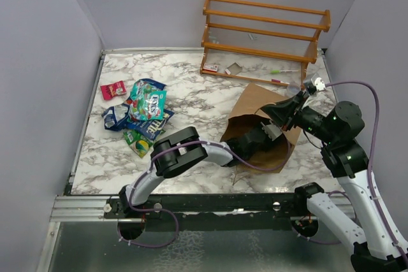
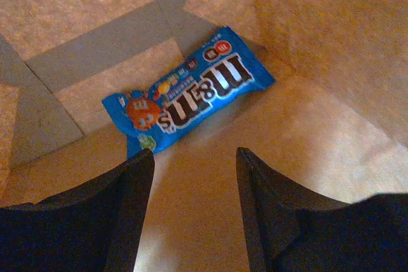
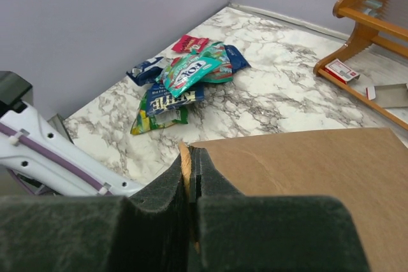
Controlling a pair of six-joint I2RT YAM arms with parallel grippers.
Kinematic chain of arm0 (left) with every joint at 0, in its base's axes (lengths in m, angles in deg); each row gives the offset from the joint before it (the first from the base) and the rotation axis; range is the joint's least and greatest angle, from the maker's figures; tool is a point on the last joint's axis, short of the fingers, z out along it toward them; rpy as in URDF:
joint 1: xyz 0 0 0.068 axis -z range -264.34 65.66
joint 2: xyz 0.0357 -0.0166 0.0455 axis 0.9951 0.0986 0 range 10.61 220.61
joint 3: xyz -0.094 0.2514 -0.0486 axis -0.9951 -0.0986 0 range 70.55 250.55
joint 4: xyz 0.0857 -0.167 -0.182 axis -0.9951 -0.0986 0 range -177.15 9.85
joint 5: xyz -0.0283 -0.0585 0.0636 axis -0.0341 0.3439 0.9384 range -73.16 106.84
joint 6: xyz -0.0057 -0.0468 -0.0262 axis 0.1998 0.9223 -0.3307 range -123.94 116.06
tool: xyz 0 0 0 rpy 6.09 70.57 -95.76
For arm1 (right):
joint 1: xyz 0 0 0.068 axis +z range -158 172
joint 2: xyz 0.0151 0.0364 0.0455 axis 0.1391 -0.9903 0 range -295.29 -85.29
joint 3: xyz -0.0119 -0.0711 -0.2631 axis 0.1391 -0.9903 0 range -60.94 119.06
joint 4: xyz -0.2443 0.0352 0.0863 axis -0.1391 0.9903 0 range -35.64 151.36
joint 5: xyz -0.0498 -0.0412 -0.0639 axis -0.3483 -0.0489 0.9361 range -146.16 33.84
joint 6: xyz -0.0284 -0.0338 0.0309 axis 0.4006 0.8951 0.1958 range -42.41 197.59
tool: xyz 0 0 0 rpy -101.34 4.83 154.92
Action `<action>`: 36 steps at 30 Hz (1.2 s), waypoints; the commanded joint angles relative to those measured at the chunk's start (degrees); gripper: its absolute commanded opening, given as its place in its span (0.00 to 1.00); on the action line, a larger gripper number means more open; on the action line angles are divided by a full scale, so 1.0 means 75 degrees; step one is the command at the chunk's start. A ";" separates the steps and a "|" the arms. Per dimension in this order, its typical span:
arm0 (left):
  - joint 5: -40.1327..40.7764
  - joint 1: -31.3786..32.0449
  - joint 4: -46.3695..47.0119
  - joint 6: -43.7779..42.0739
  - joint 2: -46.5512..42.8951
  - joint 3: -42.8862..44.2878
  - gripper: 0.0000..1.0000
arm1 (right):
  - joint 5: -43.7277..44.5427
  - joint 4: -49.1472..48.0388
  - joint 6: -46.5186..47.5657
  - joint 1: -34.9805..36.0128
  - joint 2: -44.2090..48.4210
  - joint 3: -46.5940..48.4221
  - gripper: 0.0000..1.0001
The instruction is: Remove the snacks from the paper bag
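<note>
- Paper bag (image 1: 255, 103) lies on its side on the marble surface (image 1: 204, 93) in the top view, right of centre, with its mouth toward the near edge.
- The left arm (image 1: 191, 154) reaches across into that mouth, and its end is hidden inside the bag.
- The right gripper (image 1: 278, 115) sits at the bag's upper rim.
- A pile of snacks (image 1: 145, 111) lies well apart at the left of the surface, with a small red packet (image 1: 113, 89) just behind it.
- An orange wooden rack (image 1: 264, 33) stands at the far wall.
- In the left wrist view, the left gripper (image 2: 194, 170) is inside the bag, its two dark fingers (image 2: 131, 202) spread apart with nothing between them.
- A blue packet (image 2: 191, 87) with white lettering lies flat on the brown paper near the bag's folded bottom, just past the fingertips. Whether the left tip touches its corner cannot be told.
- In the right wrist view, the right gripper's jaws are pressed together on the thin edge of the bag's brown panel, pinching it.
- Beyond the panel are the pile of snacks by the left wall and the rack at the right.
</note>
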 commanded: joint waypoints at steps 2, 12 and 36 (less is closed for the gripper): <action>0.0626 -0.0236 0.0468 0.0302 0.0736 0.0790 0.58 | -0.0461 -0.0074 -0.0122 -0.0004 -0.0013 0.0237 0.02; 0.1119 -0.0589 0.0441 0.0159 0.1895 0.2040 0.88 | -0.0434 0.0025 -0.0089 -0.0004 0.0001 0.0270 0.02; -0.0487 -0.0854 0.1560 -0.0061 0.2217 0.2042 0.12 | -0.0144 0.0258 0.0107 -0.0005 -0.0090 0.0291 0.02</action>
